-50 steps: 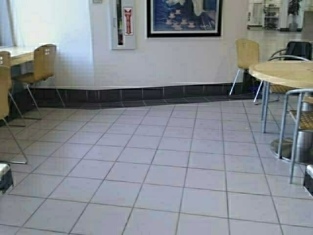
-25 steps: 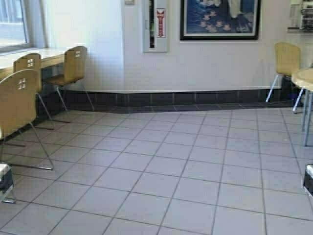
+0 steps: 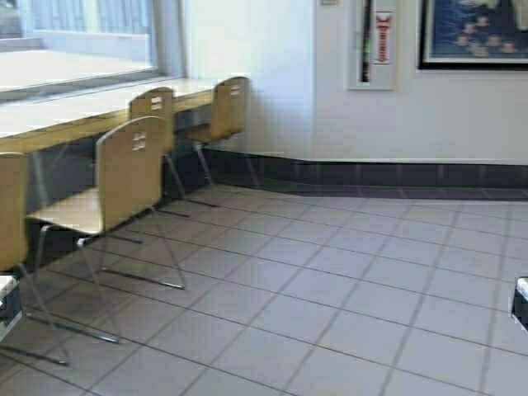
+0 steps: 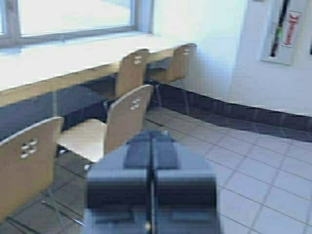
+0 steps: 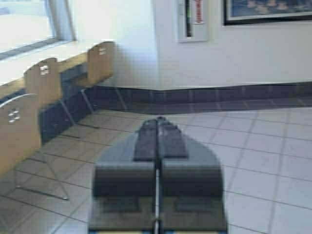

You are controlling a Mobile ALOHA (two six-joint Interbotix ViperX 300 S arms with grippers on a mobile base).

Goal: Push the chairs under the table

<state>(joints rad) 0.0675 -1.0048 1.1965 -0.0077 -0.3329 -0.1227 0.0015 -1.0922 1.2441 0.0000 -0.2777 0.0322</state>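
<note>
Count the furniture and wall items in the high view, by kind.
Chairs: 4
Table: 1
Wall cabinet: 1
Framed picture: 1
Total: 7

The wall cabinet's red sign is too blurred to read.

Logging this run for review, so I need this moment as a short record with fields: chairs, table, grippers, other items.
chairs: four tan chairs in a row along the counter, the near ones standing out from it
table: long pale counter under the window
left gripper: fingers shut, empty, aimed toward the chairs
right gripper: fingers shut, empty, over the tiled floor
other: wall cabinet; framed picture
</note>
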